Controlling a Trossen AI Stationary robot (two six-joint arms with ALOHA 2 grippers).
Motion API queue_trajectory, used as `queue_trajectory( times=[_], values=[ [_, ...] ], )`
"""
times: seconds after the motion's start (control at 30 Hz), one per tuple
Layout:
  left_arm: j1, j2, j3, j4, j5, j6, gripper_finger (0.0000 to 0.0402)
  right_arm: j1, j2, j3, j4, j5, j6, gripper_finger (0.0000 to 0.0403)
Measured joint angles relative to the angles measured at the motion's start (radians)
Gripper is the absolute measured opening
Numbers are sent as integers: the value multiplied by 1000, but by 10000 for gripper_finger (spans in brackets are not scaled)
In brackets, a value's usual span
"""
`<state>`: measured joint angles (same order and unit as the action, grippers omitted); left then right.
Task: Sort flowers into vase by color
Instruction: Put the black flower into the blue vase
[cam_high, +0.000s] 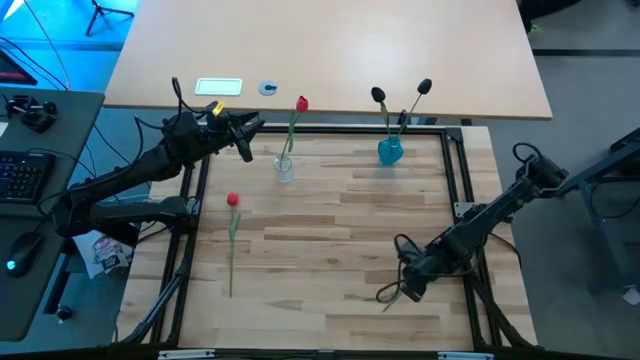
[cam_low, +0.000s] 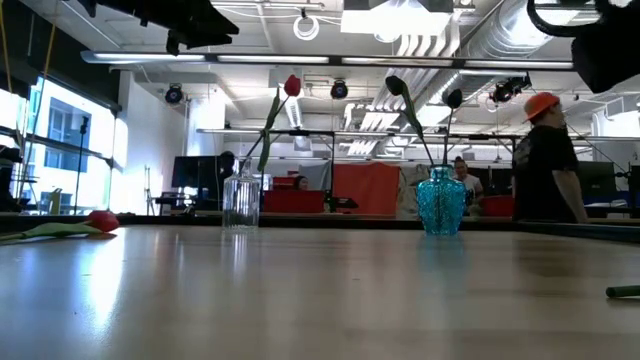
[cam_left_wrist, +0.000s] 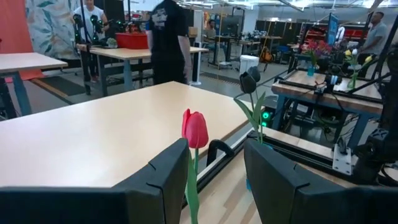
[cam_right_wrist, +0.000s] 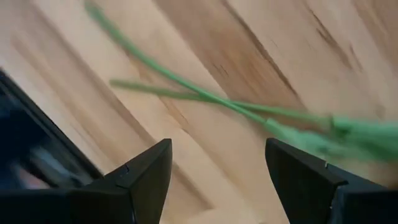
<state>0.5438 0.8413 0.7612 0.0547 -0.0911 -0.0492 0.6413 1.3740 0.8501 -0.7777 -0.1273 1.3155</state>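
A clear glass vase (cam_high: 284, 168) (cam_low: 240, 200) holds one red flower (cam_high: 302, 103) (cam_left_wrist: 194, 129). A blue vase (cam_high: 390, 150) (cam_low: 440, 204) holds two black flowers (cam_high: 378, 95). Another red flower (cam_high: 232, 201) (cam_low: 100, 220) lies flat on the table, left of centre. My left gripper (cam_high: 247, 140) (cam_left_wrist: 214, 146) is open, just left of the clear vase and facing the red flower in it. My right gripper (cam_high: 405, 285) (cam_right_wrist: 217, 149) is open, low over two crossed green stems with leaves (cam_right_wrist: 249, 112) (cam_high: 388, 295) lying near the table's right near corner. Those flowers' heads are hidden.
A black metal frame (cam_high: 455, 170) runs around the wooden work surface. A light tabletop (cam_high: 330, 50) lies behind the vases. A person in an orange cap (cam_low: 545, 160) stands in the room beyond. Bare wood lies between the fallen red flower and my right arm.
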Motion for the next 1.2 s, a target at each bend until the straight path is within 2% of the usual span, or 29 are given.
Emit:
queue_trajectory(
  times=[0.17, 0.33, 0.47, 0.67, 0.9, 1.07, 1.2],
  values=[
    [-1, 0, 0, 0, 0, 1, 145, 19, 68, -1, 0, -16, -368, 252],
    [-1, 0, 0, 0, 0, -1, 145, 50, 125, -1, -21, -61, -542, 252],
    [-1, 0, 0, -1, -1, -4, 145, 69, 138, -1, -56, -40, -591, 252],
    [-1, 0, 0, 0, 0, -103, 145, 77, 141, -2, -65, 82, -618, 246],
    [-22, 0, 0, 77, 125, -226, 145, 107, 174, -2, -62, 90, -617, 189],
    [-121, 0, 0, 109, 137, -122, 145, 119, 202, -2, -35, 97, -617, 156],
    [-213, 11, 0, 115, 80, -80, 145, 119, 223, -2, -26, 98, -617, 144]
  ],
)
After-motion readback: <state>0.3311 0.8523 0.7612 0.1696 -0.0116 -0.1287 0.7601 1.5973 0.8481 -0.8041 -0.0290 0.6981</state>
